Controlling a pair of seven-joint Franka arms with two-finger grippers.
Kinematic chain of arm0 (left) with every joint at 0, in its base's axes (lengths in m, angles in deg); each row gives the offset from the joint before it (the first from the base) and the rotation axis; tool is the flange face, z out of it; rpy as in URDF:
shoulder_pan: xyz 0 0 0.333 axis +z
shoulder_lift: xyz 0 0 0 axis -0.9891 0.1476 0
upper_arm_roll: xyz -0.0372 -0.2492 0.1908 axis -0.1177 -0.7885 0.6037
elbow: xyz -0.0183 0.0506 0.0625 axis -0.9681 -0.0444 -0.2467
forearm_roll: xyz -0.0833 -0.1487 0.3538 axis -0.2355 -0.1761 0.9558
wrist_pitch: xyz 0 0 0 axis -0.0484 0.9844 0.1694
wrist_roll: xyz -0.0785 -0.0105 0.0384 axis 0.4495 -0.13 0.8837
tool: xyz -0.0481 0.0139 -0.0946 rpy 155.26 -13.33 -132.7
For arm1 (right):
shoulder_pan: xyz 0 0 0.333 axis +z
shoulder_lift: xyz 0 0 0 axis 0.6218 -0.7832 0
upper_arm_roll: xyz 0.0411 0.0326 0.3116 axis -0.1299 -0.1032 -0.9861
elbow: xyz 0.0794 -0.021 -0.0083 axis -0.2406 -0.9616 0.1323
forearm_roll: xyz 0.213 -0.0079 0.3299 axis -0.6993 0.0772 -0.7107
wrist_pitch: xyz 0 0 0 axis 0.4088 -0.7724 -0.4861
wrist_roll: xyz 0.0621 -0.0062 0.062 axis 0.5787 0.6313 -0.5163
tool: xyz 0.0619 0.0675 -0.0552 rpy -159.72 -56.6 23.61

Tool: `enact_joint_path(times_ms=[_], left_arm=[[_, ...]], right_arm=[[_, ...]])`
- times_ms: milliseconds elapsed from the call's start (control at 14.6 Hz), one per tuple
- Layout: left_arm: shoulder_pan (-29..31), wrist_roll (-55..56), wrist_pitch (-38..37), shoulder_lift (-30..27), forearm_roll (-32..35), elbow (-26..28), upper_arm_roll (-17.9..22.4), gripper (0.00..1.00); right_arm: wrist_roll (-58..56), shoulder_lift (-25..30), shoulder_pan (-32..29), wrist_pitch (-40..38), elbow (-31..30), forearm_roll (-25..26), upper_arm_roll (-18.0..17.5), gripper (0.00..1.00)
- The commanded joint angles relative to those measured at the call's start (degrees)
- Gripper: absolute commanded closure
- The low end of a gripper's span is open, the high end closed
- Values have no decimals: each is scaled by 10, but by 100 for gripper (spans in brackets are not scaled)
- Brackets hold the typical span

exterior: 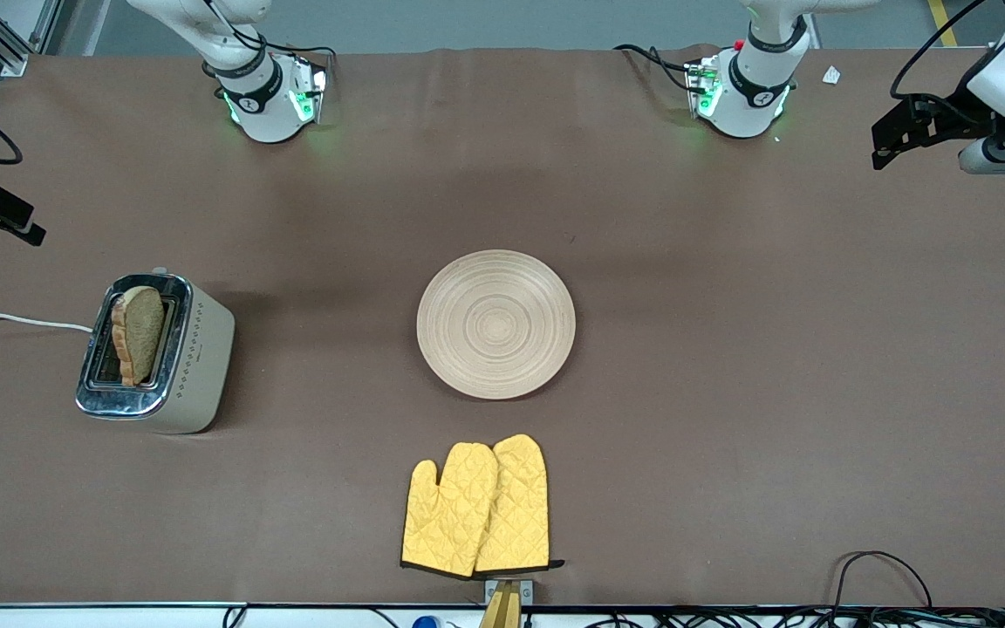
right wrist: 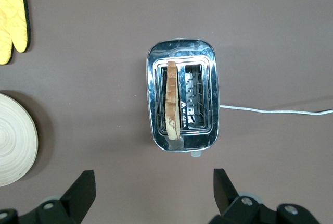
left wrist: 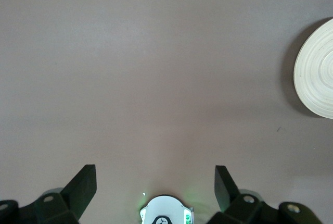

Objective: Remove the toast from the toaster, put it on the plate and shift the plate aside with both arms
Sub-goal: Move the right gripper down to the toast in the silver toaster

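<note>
Both my grippers hang in the air with fingers spread wide and nothing between them: my left gripper (left wrist: 155, 185) is over bare brown table (exterior: 729, 349) at the left arm's end, and my right gripper (right wrist: 154, 190) is over the toaster (exterior: 158, 353) at the right arm's end. Nearest the front camera lie two yellow oven mitts (exterior: 478, 508), overlapping, close to the table's edge. Farther from the camera than the mitts, and apart from them, sits the plate (exterior: 495, 324), round, pale wood with ring grooves, nothing on it, about midway between the two ends of the table. The toaster stands well apart from the plate, toward the right arm's end, its white cord (exterior: 14, 319) running off the table's end. The toast (exterior: 138, 332) stands upright in one of the toaster's slots, its top sticking out above the chrome. Farthest away are my two arm bases.
</note>
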Motion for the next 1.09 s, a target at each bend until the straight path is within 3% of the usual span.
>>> enact_joint_path(times_ms=[0,342,753,889,1026], left_arm=[[3,-7,-5,6,-6,-13,0,0],[4,-8,-5,15,-7,-14,0,0],[3,-8,-5,26,-6,-19,0,0],[3,-7,-5,27,-6,-21,0,0],[3,-7,-5,27,-6,-21,-1,0]], right_arm=[[3,-1,-14,-8,4,6,-11,0],[-3,-38,-22,-2,0,-2,-10,0],[-6,-164,-21,41,-10,-2,-10,0],[-5,-197,-21,59,-10,-2,-10,6],[-5,-222,-20,68,-10,-3,-10,20]])
